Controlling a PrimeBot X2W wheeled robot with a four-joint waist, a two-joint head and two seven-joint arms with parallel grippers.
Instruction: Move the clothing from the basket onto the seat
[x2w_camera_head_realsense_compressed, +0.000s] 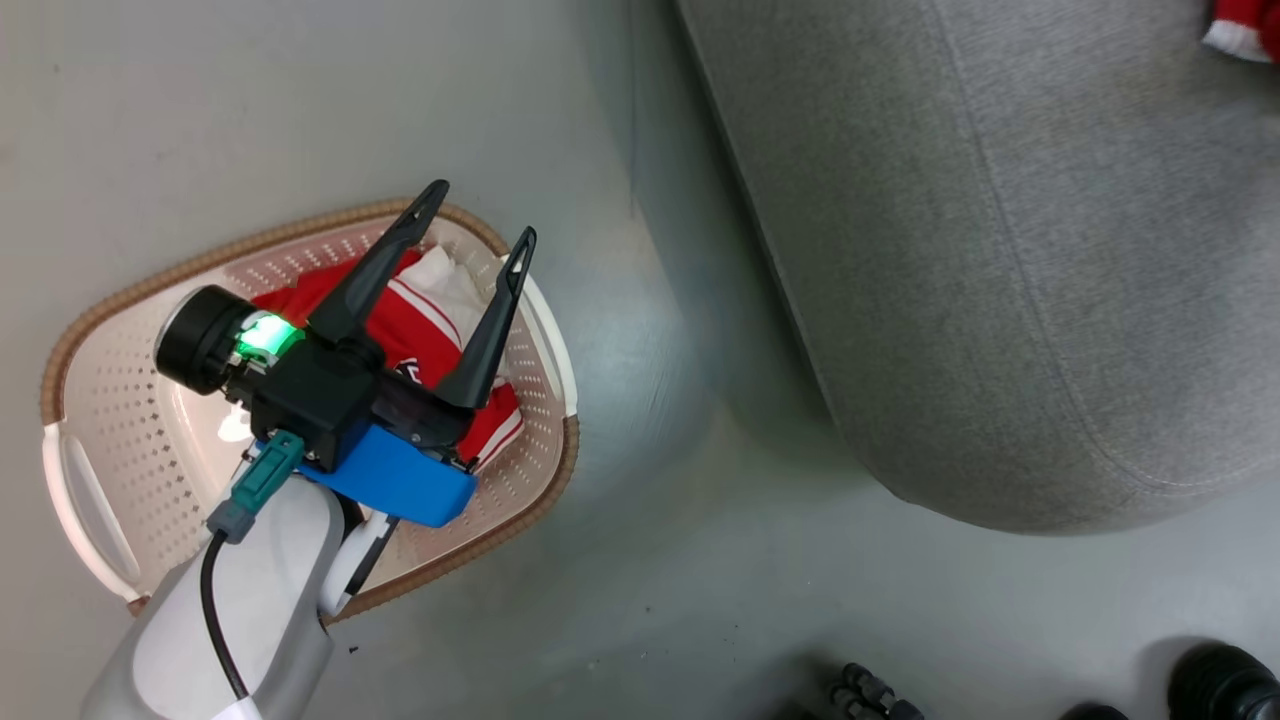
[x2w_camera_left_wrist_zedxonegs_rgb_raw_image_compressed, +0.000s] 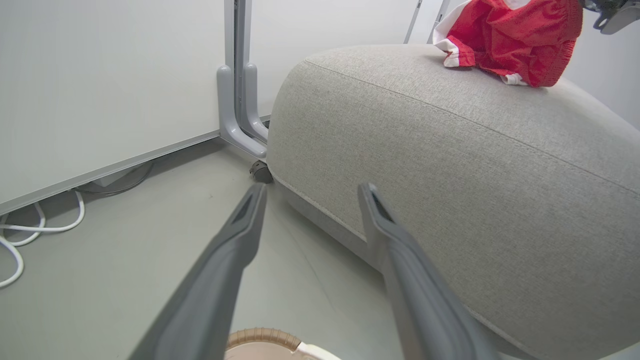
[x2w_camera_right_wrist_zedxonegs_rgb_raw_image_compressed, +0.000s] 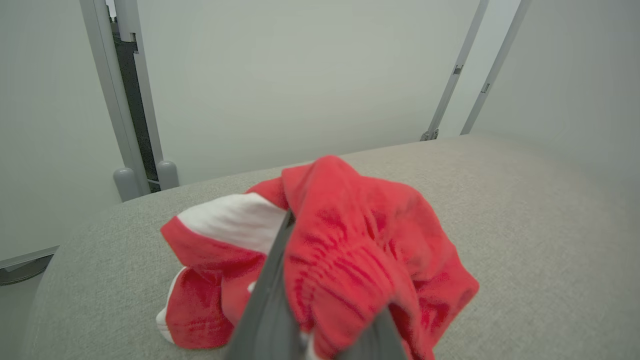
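The clothing lies in two places. In the head view one red garment (x2w_camera_head_realsense_compressed: 420, 325) sits in the basket (x2w_camera_head_realsense_compressed: 110, 420) on the floor, under my left pincer (x2w_camera_head_realsense_compressed: 484, 210), which is spread wide and empty, with the seat (x2w_camera_head_realsense_compressed: 1000, 250) alongside. In the left wrist view the other red garment (x2w_camera_left_wrist_zedxonegs_rgb_raw_image_compressed: 515, 40) rests on the seat. In the right wrist view my right pincer (x2w_camera_right_wrist_zedxonegs_rgb_raw_image_compressed: 320, 300) is clenched on that other red garment, on the grey cushion.
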